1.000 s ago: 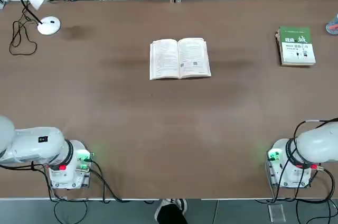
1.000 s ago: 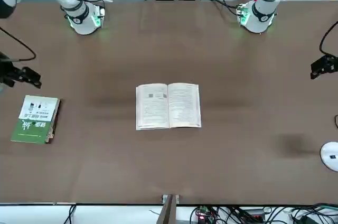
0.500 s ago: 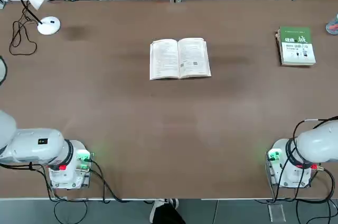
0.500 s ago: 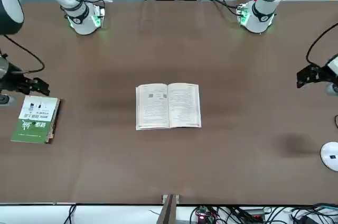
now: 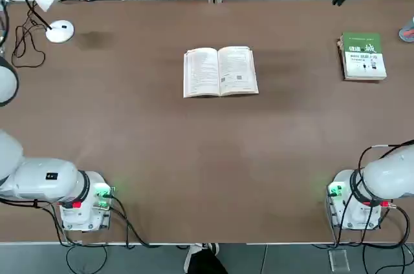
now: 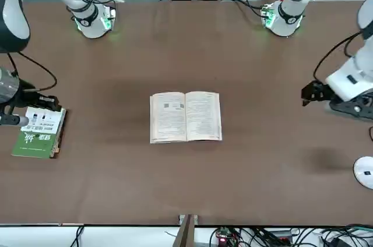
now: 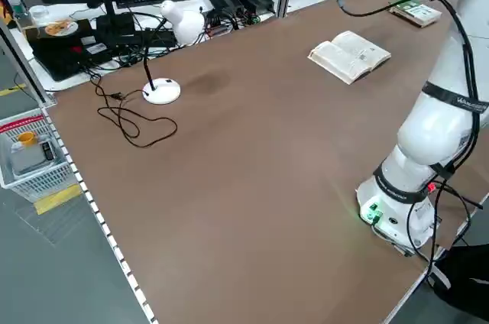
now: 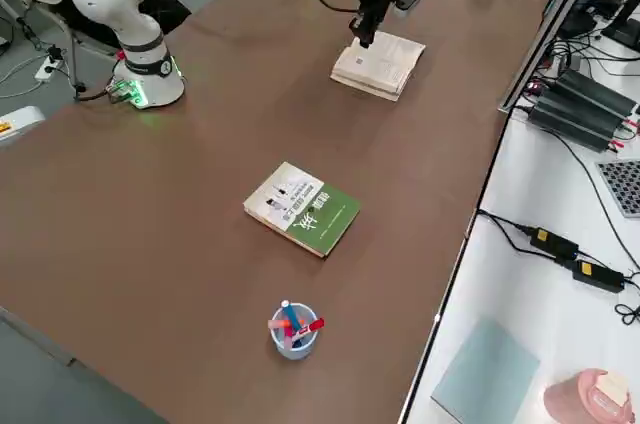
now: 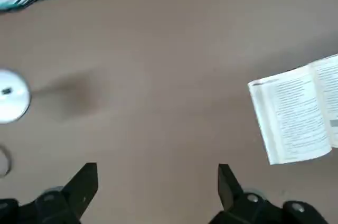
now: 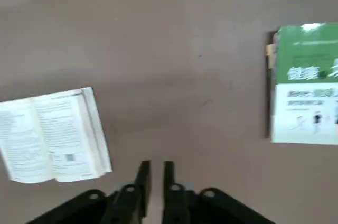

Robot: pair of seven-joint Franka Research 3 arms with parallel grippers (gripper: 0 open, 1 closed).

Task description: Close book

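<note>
The book [image 5: 220, 71] lies open and face up at the table's middle, white text pages showing [image 6: 186, 116]; its cover is hidden underneath. My left gripper [image 6: 305, 92] hangs in the air well off the book's left side. It is open, its fingers [image 9: 87, 179] spread wide, and the book [image 9: 296, 118] shows beyond them. My right gripper [image 6: 52, 103] hovers over the table's right part, between the open book [image 10: 53, 134] and the green-covered book. Its fingers [image 10: 143, 174] stand almost together, shut on nothing. Neither gripper touches the book.
A closed green-and-white book [image 5: 363, 56] lies at the far right. At the far left is a white desk lamp with a round base [image 5: 59, 31] and a looped cord. A cup of pens [image 8: 292, 329] sits by the right edge. Cables line the far edge.
Both grippers have swung in from the table's sides towards the middle. The right one now sits between the open book and the green book. The open book has not moved.
</note>
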